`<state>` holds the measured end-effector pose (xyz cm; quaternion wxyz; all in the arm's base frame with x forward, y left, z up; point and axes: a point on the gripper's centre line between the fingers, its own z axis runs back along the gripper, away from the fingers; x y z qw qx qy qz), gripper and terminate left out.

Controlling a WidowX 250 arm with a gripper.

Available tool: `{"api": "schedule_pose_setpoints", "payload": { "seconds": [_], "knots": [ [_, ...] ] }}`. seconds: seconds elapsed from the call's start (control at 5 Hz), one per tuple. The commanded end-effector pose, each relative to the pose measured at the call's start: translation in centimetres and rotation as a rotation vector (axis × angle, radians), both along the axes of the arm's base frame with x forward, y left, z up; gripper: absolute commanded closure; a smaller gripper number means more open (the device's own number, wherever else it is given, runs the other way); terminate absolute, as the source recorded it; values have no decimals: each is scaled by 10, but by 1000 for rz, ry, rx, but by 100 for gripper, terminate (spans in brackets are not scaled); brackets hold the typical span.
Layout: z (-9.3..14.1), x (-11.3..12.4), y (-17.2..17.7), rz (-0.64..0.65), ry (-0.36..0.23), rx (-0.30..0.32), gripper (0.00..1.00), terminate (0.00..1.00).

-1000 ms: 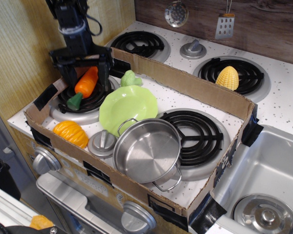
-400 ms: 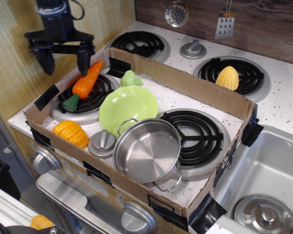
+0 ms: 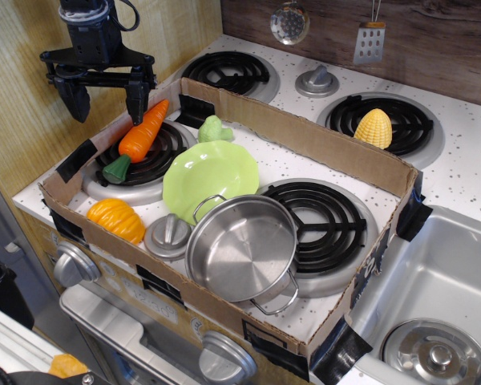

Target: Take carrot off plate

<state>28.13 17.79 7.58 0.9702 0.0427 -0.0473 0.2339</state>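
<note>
The claw [image 3: 104, 96] hangs above the rear-left corner of the desk [image 3: 465, 172], its two dark fingers [image 3: 136, 100] spread wide apart and holding nothing. The carrot [image 3: 140, 136] lies off the plate [image 3: 208, 176], resting tilted across the left coil burner [image 3: 136, 164] inside the cardboard tray [image 3: 321, 144], green stub toward the front-left and tip just under the claw's right finger. The lime-green plate sits beside that burner toward the desk's middle, with the steel pot [image 3: 240, 249] overlapping its front rim and an orange pumpkin toy [image 3: 116, 220] near the front-left edge.
</note>
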Motion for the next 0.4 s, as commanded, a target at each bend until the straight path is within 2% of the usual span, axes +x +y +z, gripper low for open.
{"api": "schedule_pose_setpoints", "payload": {
  "seconds": [0.0, 0.2],
  "knots": [
    [24, 3, 5, 1, -65, 40, 0, 0],
    [24, 3, 5, 1, -65, 40, 0, 100]
  ]
}}
